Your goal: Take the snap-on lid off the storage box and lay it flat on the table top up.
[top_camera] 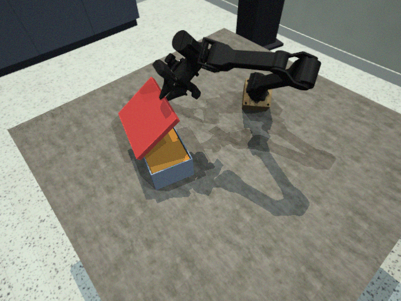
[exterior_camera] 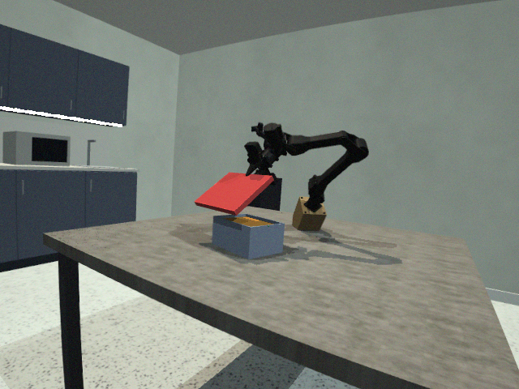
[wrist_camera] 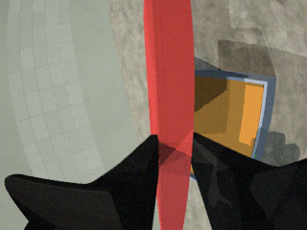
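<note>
My gripper (top_camera: 165, 96) (exterior_camera: 255, 172) (wrist_camera: 173, 140) is shut on the far edge of the red lid (top_camera: 147, 117) (exterior_camera: 233, 191) (wrist_camera: 169, 77). The lid hangs tilted in the air above the box, clear of it, with its top face up and its low end towards the near left. The blue-grey storage box (top_camera: 173, 175) (exterior_camera: 247, 239) (wrist_camera: 269, 105) stands open on the table, and its orange inside (top_camera: 168, 152) (exterior_camera: 248, 221) (wrist_camera: 246, 115) shows. In the wrist view the lid runs edge-on between my two black fingers.
The arm's tan base block (top_camera: 256, 98) (exterior_camera: 309, 214) is fixed to the table behind and right of the box. The brown table top (top_camera: 259, 226) (exterior_camera: 335, 284) stretches wide around the box. A dark pillar (top_camera: 259, 19) stands behind the table.
</note>
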